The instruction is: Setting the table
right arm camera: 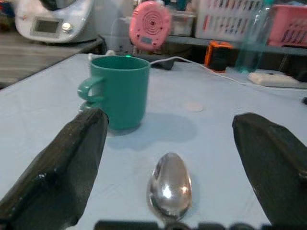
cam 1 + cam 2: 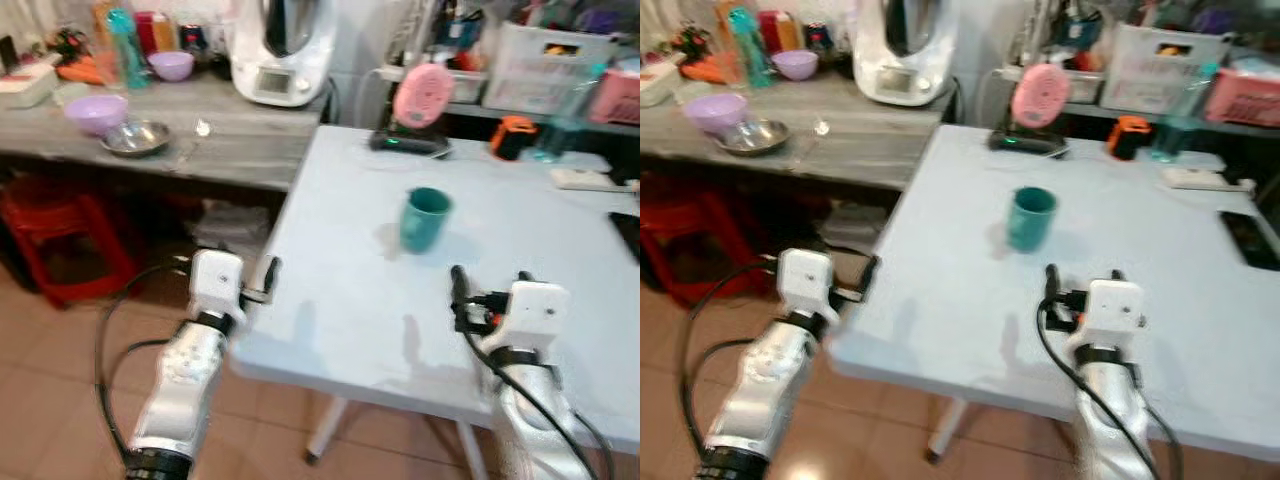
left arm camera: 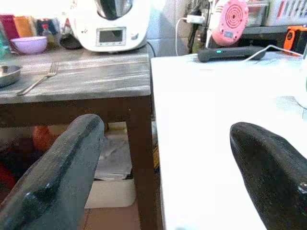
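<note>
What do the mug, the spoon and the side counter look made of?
Mug: likely glazed ceramic or plastic; even green, soft sheen, thick wall.
Spoon: polished metal, probably stainless steel; its bowl mirrors bright highlights.
Side counter: grey streaked top, wood-grain laminate or stone look, matte; dark brown frame below, possibly wood.

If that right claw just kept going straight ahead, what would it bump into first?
Probably the things at the white table's far end or the shelf behind. Nearer stands the green mug, slightly to one side, so depth is uncertain.
</note>
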Robot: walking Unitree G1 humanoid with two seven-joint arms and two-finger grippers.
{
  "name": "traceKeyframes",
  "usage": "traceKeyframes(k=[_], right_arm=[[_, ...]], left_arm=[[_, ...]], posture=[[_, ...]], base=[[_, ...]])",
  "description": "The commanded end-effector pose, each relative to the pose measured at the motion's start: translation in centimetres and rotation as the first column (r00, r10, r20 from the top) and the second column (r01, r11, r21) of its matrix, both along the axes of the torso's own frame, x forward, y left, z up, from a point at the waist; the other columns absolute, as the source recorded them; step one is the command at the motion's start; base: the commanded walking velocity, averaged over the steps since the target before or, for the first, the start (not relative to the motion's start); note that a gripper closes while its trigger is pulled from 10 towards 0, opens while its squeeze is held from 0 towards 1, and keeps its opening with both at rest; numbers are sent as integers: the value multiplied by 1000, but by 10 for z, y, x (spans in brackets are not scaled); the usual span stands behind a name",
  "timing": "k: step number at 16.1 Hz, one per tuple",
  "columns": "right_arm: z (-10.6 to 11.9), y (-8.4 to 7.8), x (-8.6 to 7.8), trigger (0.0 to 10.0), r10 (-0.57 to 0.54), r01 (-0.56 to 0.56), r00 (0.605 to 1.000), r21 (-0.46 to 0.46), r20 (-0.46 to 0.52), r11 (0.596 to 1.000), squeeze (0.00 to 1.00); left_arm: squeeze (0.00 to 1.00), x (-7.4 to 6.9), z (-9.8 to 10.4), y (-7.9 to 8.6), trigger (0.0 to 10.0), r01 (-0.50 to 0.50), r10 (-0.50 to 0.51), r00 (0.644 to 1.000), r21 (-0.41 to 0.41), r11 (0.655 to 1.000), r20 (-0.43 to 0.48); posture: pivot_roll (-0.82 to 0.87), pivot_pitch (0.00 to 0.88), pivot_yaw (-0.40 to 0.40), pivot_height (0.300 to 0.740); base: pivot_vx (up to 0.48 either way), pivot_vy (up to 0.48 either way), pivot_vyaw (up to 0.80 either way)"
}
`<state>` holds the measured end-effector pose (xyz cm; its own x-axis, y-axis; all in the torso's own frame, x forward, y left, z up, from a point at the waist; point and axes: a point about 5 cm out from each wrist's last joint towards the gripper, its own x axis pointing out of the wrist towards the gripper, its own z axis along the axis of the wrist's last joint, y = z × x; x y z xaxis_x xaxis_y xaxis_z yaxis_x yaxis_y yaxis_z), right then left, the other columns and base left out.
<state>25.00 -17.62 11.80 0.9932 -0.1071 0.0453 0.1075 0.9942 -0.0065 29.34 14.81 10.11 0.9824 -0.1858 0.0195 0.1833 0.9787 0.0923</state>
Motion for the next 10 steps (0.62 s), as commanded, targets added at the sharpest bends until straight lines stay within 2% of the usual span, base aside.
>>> traceKeyframes(k=[1, 3, 5, 7, 10], right_arm=[[4, 2, 4, 10000, 8, -8, 1000, -5, 15, 1000, 0], [5, 2, 6, 10000, 9, -9, 1000, -8, 16, 1000, 0], [6, 4, 10, 10000, 15, -15, 1000, -8, 14, 1000, 0], [5, 6, 14, 10000, 19, -19, 1000, 7, -2, 1000, 0], [5, 12, 21, 10000, 43, -43, 999, 6, -15, 999, 0]], left_arm=[[0, 2, 4, 0, 10000, 6, -6, 1000, 0, 1000, 13], [0, 2, 4, -1, 10000, 9, -9, 1000, -1, 1000, 13], [0, 0, 2, -3, 10000, 37, -37, 999, -11, 999, -5], [0, -7, -1, -8, 10000, 172, -172, 985, 4, 985, -17], [0, -10, -3, -13, 10000, 254, -255, 966, -18, 967, -35]], posture=[[-44, 0, -21, 740], [-44, 0, -21, 740], [-46, 0, -18, 740], [-45, 0, -17, 740], [-45, 0, -17, 740]], base=[[0, -409, 0], [0, -386, 0], [0, 0, 0], [0, 0, 0], [0, 0, 0]])
